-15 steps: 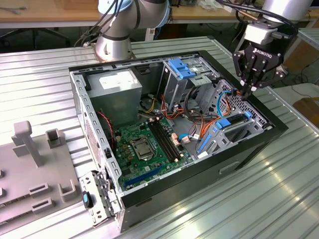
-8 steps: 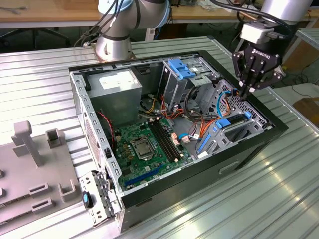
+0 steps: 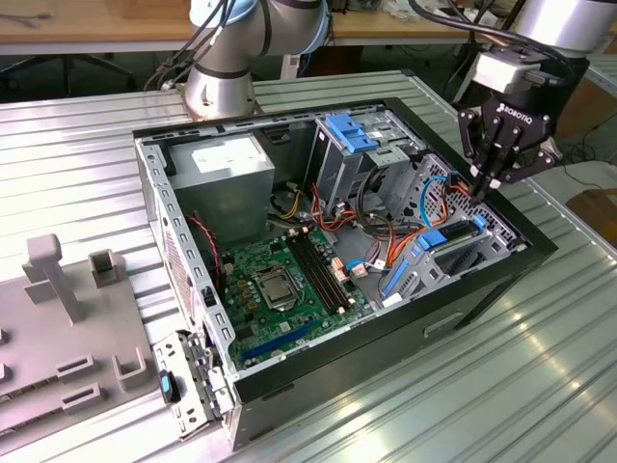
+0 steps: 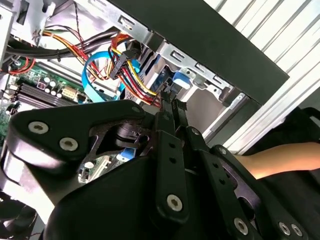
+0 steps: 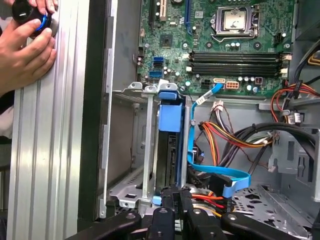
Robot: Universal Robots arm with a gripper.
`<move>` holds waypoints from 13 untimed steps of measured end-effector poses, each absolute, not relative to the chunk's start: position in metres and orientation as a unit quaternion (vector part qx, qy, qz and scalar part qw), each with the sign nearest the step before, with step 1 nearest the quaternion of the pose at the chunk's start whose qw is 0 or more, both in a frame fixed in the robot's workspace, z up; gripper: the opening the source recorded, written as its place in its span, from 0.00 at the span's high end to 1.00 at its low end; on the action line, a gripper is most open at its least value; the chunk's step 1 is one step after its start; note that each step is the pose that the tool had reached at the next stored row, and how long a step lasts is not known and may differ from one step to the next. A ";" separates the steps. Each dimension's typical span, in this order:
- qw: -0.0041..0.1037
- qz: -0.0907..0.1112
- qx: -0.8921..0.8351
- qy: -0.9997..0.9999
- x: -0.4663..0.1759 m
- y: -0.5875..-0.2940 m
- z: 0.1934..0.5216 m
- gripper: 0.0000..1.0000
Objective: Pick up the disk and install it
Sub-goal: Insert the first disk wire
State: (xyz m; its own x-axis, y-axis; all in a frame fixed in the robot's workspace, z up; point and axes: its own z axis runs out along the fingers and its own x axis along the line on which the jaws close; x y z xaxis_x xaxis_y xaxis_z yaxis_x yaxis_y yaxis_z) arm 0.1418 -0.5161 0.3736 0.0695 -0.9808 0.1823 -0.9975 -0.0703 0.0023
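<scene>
— Where is the claw point(image 3: 479, 186)?
— It hangs over the computer case point(image 3: 386, 340), at the case's end on the exterior view's right. Its tips poke down just inside the case.
— Is it open?
— No. In both wrist views its two black fingers point(image 4: 171, 135) are squeezed close, with only a thin crack between them. I cannot tell if they pinch anything.
— And the disk point(image 5: 167, 146)?
— It is inside the case, at that same end, right under the claw. In the first wrist view it stands on its thin side in a metal slot, with a blue rail point(image 5: 169, 112) on it. The claw's tips are at the disk's end nearest the case wall. I cannot tell if they touch it.
— What else is in the case?
— A green board point(image 3: 280, 280) lies flat on the case's floor. A grey box with a white label point(image 3: 229, 166) sits in the case's far corner, on the exterior view's left. A metal cage with a blue latch point(image 3: 349, 135) stands by the case's back wall. Coloured wires point(image 5: 235, 137) and a flat blue cable point(image 5: 225, 179) lie next to the disk.
— And outside the case?
— The case lies on a silver ribbed table point(image 3: 540, 386). A person's hands point(image 5: 25, 47) are on the table just beside the case wall, holding a small black round thing point(image 5: 27, 11). A grey plastic tray point(image 3: 58, 328) lies off the case's side, on the exterior view's left.
</scene>
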 end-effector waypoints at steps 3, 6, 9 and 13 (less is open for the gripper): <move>0.056 0.069 0.728 -0.680 0.137 -0.518 0.373 0.84; 0.057 0.068 0.718 -0.690 0.136 -0.519 0.371 0.84; 0.051 0.063 0.718 -0.692 0.136 -0.524 0.370 0.84; 0.029 0.057 0.718 -0.693 0.130 -0.532 0.369 0.84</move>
